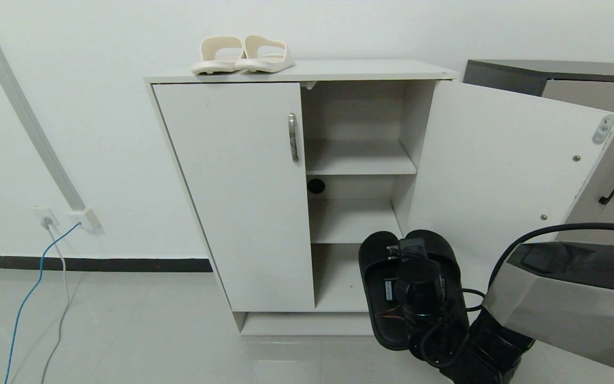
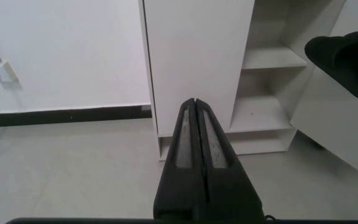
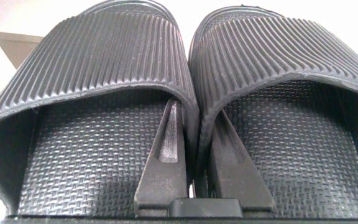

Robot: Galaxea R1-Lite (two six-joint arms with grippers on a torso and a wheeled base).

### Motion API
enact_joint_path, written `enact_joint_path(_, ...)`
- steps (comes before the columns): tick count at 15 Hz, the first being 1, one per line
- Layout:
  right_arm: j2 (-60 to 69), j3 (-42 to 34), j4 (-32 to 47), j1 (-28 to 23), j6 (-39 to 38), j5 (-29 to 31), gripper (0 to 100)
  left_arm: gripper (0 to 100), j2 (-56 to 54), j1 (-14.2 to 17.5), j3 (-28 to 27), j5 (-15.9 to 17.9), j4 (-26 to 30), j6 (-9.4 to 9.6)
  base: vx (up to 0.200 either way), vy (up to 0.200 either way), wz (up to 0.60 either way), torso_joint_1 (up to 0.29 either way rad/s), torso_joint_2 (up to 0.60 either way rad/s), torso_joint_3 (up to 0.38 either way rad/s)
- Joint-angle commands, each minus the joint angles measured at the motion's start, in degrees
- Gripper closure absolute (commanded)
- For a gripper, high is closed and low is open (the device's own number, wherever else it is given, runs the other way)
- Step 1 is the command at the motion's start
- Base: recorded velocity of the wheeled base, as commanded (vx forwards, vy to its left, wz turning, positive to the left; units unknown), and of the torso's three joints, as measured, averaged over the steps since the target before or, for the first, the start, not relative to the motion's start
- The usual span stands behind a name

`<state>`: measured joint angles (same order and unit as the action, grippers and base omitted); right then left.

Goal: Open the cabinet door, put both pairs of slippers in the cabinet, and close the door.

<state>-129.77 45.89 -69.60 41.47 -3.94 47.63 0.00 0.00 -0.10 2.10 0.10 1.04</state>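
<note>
Black slippers point(image 1: 376, 282), 1 pair, hung at 5 o'clock in the head view, just in front of the cabinet's point(image 1: 349, 69) open lower compartment and beside its swung-out right door point(image 1: 499, 170). The right gripper point(image 3: 196, 134) held them side by side. 1 finger sat inside each slipper under its ribbed strap, and the jaws stood narrow, pinching the 2 touching inner walls between them.

Cream slippers point(image 1: 243, 54), the other pair, lay touching each other on the cabinet top at 11 o'clock, above the left door point(image 1: 237, 197). That door was flat shut, its metal handle point(image 1: 292, 137) upright along the inner edge. Behind the open right door, the upper shelf point(image 1: 357, 157) and the middle shelf point(image 1: 349, 221) were in plain sight.

The left gripper point(image 2: 194, 118) hung over the floor tiles, well apart from the cabinet at its 12 o'clock, its 2 fingers pressed together with nothing between them.

A grey cabinet point(image 1: 595, 74) stood at 2 o'clock, and a blue cable point(image 1: 30, 290) ran down the wall at 8 o'clock.
</note>
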Motion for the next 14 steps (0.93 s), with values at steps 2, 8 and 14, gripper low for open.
enact_joint_path(2, 0.2, 0.1, 0.0, 0.0, 0.1, 0.0, 100, 100, 0.1, 0.0, 0.0, 0.0, 0.0, 0.02, 0.000, 0.000, 0.00, 0.000, 0.00, 0.000)
enact_joint_path(8, 0.2, 2.9, 0.2, 4.2, 0.3, -1.3, 100, 100, 0.1, 0.0, 0.0, -0.1, 0.0, -0.25, 0.000, 0.000, 0.00, 0.000, 0.00, 0.000)
enact_joint_path(14, -5.3, 13.4, 5.1, 4.1, -0.4, -3.7, 100, 100, 0.1, 0.0, 0.0, -0.2, 0.0, -0.33, 0.000, 0.000, 0.00, 0.000, 0.00, 0.000)
